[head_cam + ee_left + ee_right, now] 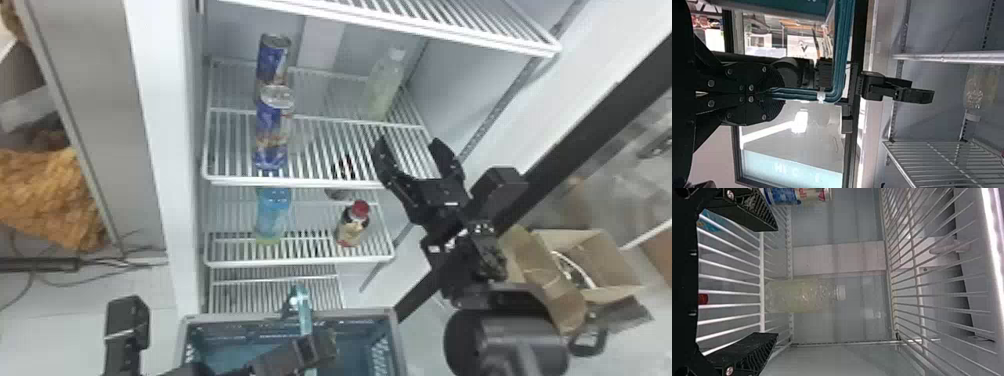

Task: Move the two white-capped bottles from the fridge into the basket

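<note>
1. Two fingers of the right gripper (410, 141) stand wide apart, with nothing between them, at the front of the shelf (295, 184).
2. Ahead of them, deeper in and apart, the white-capped bottle (797, 295) stands upright towards the back, right of the cans (272, 125). The step in hand looks to be the approach; a straight, level push would suit it, with perhaps a slight shift to the robot's right to centre the bottle.
3. Closing is best left until both pads flank the body below the cap; an early squeeze could tip it. The smooth side may slip, so a firm, even grip, then a small lift before drawing out, clear of the upper shelf (390, 22).
4. The left gripper (777, 94) is closed on the teal edge of the basket (350, 314), below, in front of the fridge. Holding it steady should help the later drop.
5. Whether the other white-capped bottle is already inside cannot be told.
</note>
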Robot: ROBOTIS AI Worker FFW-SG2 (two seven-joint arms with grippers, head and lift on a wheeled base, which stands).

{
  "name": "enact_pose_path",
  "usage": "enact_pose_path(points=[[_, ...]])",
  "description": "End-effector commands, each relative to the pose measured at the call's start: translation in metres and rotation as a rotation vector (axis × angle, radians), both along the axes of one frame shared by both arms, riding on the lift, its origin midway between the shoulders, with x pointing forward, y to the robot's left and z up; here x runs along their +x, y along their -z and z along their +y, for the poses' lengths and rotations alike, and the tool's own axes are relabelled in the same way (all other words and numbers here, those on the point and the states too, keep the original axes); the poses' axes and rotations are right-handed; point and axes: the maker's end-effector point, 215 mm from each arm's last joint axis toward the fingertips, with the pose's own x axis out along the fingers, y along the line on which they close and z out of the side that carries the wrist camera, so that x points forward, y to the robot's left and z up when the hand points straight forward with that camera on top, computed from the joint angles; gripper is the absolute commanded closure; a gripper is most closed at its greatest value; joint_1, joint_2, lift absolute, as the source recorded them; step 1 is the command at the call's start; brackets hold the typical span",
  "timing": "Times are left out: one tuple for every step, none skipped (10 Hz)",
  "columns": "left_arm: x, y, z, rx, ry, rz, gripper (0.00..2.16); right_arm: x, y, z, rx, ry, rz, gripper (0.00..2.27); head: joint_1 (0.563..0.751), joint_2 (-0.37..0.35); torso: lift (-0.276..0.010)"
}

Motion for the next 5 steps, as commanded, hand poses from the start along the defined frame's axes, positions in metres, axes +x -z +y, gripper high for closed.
enact_pose_path(points=[[0.000, 0.000, 0.000, 0.001, 0.000, 0.000, 1.19, 0.014, 0.006, -0.007, -0.011, 0.013, 0.003, 0.09, 0.695, -0.350, 0.000], [0.000, -0.001, 0.000, -0.001, 0.000, 0.000, 1.19, 0.025, 0.009, -0.010, -0.027, 0.022, 0.007, 0.09, 0.695, -0.350, 0.000], [0.000, -0.002, -0.001, -0.003, 0.004, -0.004, 1.19, 0.037, 0.009, -0.010, -0.033, 0.024, 0.007, 0.09, 0.695, -0.350, 0.000], [0.000, -0.002, -0.002, -0.004, 0.005, -0.004, 1.19, 0.046, 0.009, -0.011, -0.030, 0.026, 0.004, 0.09, 0.695, -0.350, 0.000], [0.000, -0.003, -0.001, -0.005, 0.003, -0.004, 1.19, 0.056, 0.007, -0.013, -0.028, 0.032, -0.003, 0.09, 0.695, -0.350, 0.000]])
